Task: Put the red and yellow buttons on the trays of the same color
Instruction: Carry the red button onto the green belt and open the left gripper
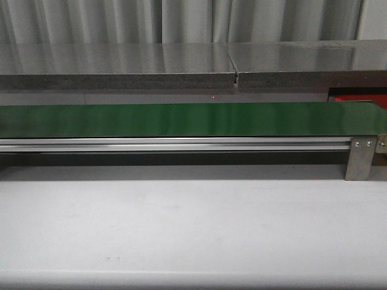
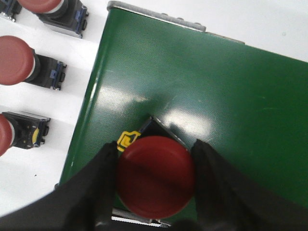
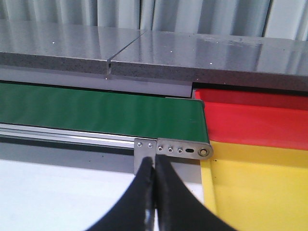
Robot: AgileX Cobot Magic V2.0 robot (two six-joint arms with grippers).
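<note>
The left pincer points straight down over the green belt and is clenched around a red button — its two black fingers press the round cap from both sides. The button sits at the belt's edge, with its dark base and a yellow clip showing beyond the cap. Three more red buttons lie beside the belt on the white desk. The right pincer hangs level, its fingers pressed together and holding nothing, aimed at the belt's end bracket. Next to it sit the red tray and the yellow tray.
</note>
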